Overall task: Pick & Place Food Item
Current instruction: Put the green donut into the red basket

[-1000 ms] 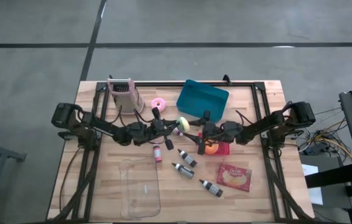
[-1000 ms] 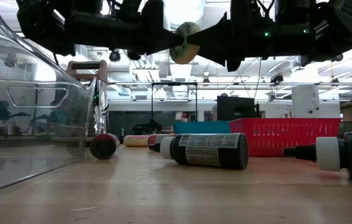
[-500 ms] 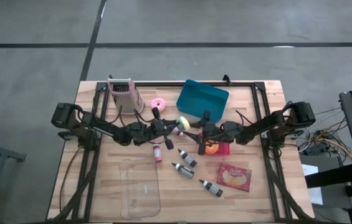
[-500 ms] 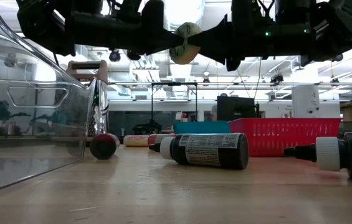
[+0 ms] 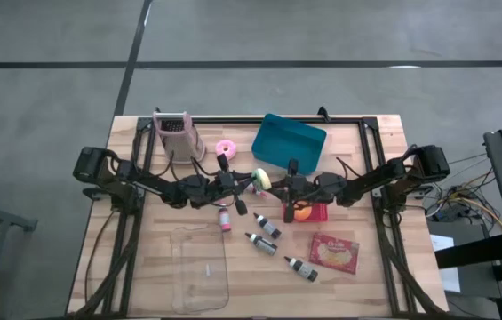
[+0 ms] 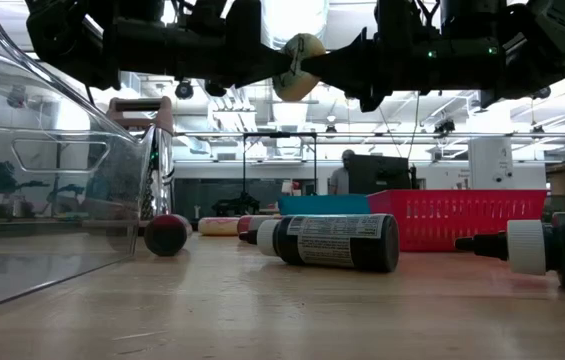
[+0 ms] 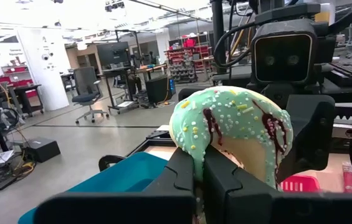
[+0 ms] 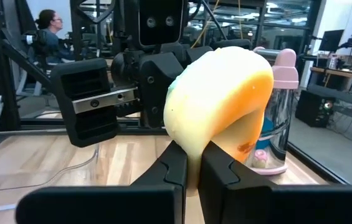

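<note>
Both grippers pinch the donut (image 5: pixel 262 179) up in the air over the table's (image 5: pixel 144 267) middle. The left gripper (image 7: pixel 198 180) should let go slowly, so the right gripper (image 8: pixel 192 167) keeps it steady.

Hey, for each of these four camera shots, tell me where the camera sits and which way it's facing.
High view: overhead, straight down; both arms meet at the green-iced sprinkled donut.
Low view: tabletop level, facing the room; arms overhead.
Left wrist view: on the left arm; left hand pinches the donut.
Right wrist view: on the right arm; right hand pinches its yellow underside.
Shared: every view shows the donut.
</note>
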You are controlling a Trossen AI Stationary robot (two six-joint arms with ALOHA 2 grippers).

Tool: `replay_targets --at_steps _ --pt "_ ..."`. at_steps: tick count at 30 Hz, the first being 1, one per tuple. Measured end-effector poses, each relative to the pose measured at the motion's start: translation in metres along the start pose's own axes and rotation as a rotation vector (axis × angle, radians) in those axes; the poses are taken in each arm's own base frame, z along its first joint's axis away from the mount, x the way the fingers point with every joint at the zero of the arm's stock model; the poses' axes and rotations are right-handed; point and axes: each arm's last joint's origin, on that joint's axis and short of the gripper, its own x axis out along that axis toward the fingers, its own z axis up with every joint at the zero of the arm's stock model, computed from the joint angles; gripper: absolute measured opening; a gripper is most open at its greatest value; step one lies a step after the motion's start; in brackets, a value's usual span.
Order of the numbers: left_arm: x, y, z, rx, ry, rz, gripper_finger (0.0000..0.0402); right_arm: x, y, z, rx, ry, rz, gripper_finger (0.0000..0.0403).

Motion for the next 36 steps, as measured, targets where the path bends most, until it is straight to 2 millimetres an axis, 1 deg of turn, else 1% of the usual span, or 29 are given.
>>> replay_targets --at_steps 11,15,19,23,28,33,36 --pt "0.0 -0.001 0.0 0.005 -0.003 -0.031 0.0005 0.0 0.0 0.0 0.006 0.001 0.0 0.001" --pt "-0.001 -0.001 -0.001 0.025 0.019 -0.048 0.0034 0.0 0.0 0.0 0.006 0.005 -0.003 0.0009" --pt "-0.006 0.0 0.006 0.071 0.049 -0.064 0.0069 0.0 0.0 -0.002 0.004 0.017 -0.01 0.0009" --pt "-0.016 0.005 0.019 0.087 0.06 -0.078 0.0089 0.0 0.0 -0.002 0.003 0.019 -0.015 0.0009" --pt "-0.035 0.016 0.038 0.086 0.05 -0.087 0.0097 0.0 0.0 -0.003 0.001 0.029 -0.018 0.0008" --pt "-0.056 0.026 0.042 0.067 0.035 -0.088 0.0098 0.0 0.0 -0.003 0.0 0.037 -0.018 0.0008" --pt "-0.068 0.032 0.037 0.032 0.04 -0.088 0.0098 -0.001 -0.001 -0.004 0.004 0.074 -0.017 0.0008"
